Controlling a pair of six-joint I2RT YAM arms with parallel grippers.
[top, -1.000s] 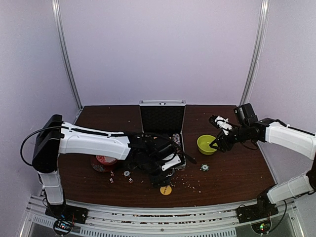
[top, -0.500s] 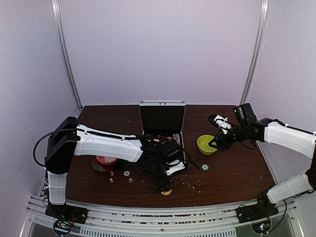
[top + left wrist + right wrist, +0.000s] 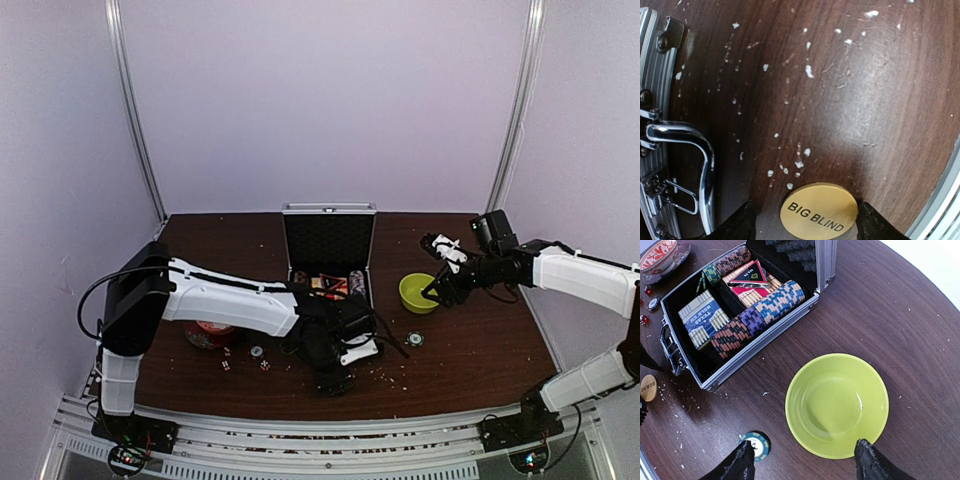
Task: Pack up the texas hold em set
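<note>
Dark wood tabletop (image 3: 480, 345), flecked with pale crumbs, fills the space between white walls. Nearest the front edge, the left gripper (image 3: 807, 227) points down at a round gold button (image 3: 819, 211) lettered BIG BLIND — its two fingers stand spread, one on each side of the disc and clear of it, so the button lies flat on the wood between them, unpinched. Just beside it runs the chrome handle (image 3: 700, 165) of the silver case (image 3: 765, 332).

A little further in, left of the case, small dice (image 3: 264, 365) lie loose on the wood, with a red-and-white patterned bowl on a plate behind them. One green-edged chip (image 3: 756, 444) rests alone on the table in front of the lime-green bowl (image 3: 837, 404).

The right gripper (image 3: 802, 462) hovers over the bowl's near rim with its fingers wide apart, holding nothing and touching nothing.

Further back, the case sits open, lid upright — inside are rows of striped poker chips (image 3: 760, 315), a blue-faced card deck (image 3: 705, 320) and a triangular button (image 3: 751, 274) lying on top of another deck.
</note>
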